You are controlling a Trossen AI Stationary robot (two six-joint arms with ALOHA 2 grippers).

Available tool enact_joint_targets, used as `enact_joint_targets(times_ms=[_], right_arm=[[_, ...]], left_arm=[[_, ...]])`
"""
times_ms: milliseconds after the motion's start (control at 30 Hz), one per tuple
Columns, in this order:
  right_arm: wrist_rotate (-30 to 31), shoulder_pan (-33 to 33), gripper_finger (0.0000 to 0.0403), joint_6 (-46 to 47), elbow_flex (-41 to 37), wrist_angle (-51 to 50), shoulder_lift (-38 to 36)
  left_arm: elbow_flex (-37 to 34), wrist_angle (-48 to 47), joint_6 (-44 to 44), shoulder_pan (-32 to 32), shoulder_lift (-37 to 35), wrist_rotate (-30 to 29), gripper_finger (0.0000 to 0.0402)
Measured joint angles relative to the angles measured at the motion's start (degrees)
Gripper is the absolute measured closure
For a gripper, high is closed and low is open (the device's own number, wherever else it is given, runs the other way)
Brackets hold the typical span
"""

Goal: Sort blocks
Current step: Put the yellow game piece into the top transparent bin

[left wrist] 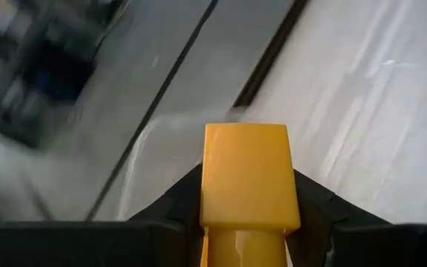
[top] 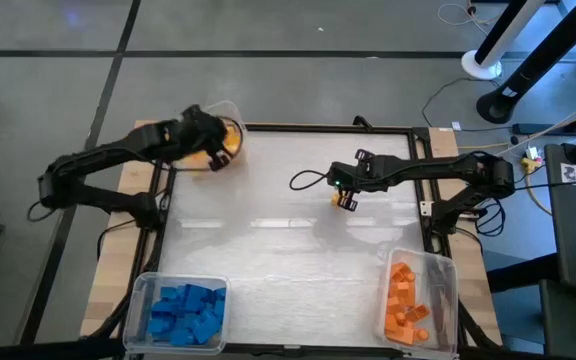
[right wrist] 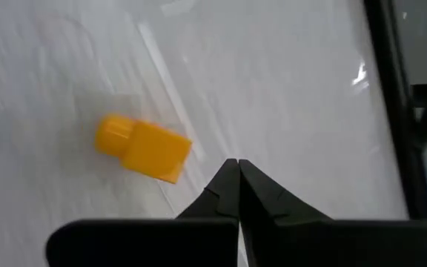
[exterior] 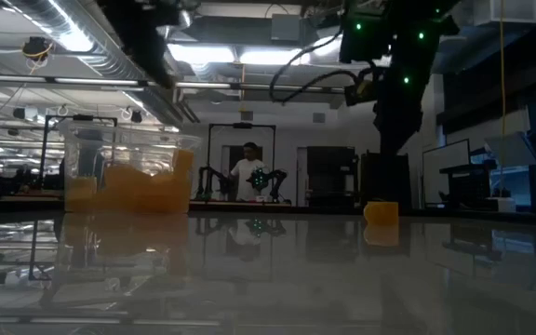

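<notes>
My left gripper (left wrist: 249, 194) is at the table's far left corner, shut on a yellow block (left wrist: 249, 170), above a clear bin (top: 230, 112) that holds several yellow blocks (exterior: 138, 186). Another yellow block (right wrist: 145, 150) lies on its side on the table right of centre; it also shows in the low view (exterior: 381, 212). My right gripper (right wrist: 237, 167) hovers shut just above and beside that block without touching it. A bin of blue blocks (top: 188, 312) stands at the near left, and one of orange blocks (top: 406, 300) at the near right. My left gripper pinches the yellow block by its two opposite side faces (left wrist: 207, 194) between its two fingers (left wrist: 313, 202). The block's end sticks out past the fingertips. It is lifted clear of the table, and the fingers slant downward.
The white table surface (top: 288, 250) lies between the three bins. A dark frame (top: 318, 129) runs along the table's edges. Cables and a stand (top: 488, 60) lie on the floor beyond the far right corner. A person (exterior: 247, 172) stands far off in the room.
</notes>
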Motion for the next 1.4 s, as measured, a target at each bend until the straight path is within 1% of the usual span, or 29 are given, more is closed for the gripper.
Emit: enact_joint_targets(times_ms=[133,233,333,433,500,700,833,1000,1167,1267,1400], right_arm=[[-0.8,0.1,0.0402,0.0,-2.4,3.7,1.2],[-1.2,0.1,0.0402,0.0,-2.9,4.8,3.0],[-2.6,0.1,0.0402,0.2,-3.1,5.6,5.1],[-4.1,0.1,0.0402,0.3,-3.1,5.6,7.2],[-4.1,0.1,0.0402,0.4,-3.1,5.6,8.4],[-3.0,0.1,0.0402,1.9,-2.9,5.9,10.5],[-3.3,0.2,0.0402,3.4,-2.9,6.3,10.5],[-7.0,0.2,0.0402,3.7,-3.0,10.7,10.6],[-9.6,2.7,0.0402,3.7,-3.1,19.0,10.8],[-11.3,4.7,0.0402,3.6,-3.2,24.7,11.4],[-13.7,7.9,0.0402,3.5,-3.2,31.6,12.9]], left_arm=[[0.0,-3.9,-3.1,7.4,-0.2,-0.1,0.028],[0.0,-5.0,-4.4,11.8,1.2,-0.1,0.0279],[0.0,-6.1,-5.8,14.8,3.2,-0.1,0.0279],[0.0,-7.6,-6.2,16.5,5.2,0.0,0.0274],[0.0,-7.7,-6.2,17.0,6.7,0.0,0.0263],[0.0,-8.5,-6.6,17.3,11.1,0.1,0.0211],[0.0,-8.6,-5.9,17.2,13.2,0.1,0.0191],[0.0,-8.6,-6.5,17.2,13.6,0.1,0.0189],[0.0,-8.4,-9.0,16.8,12.7,0.4,0.0191],[0.0,-8.4,-9.3,16.0,12.4,2.8,0.0191],[0.0,-8.2,-9.4,13.8,12.3,7.9,0.0191]])
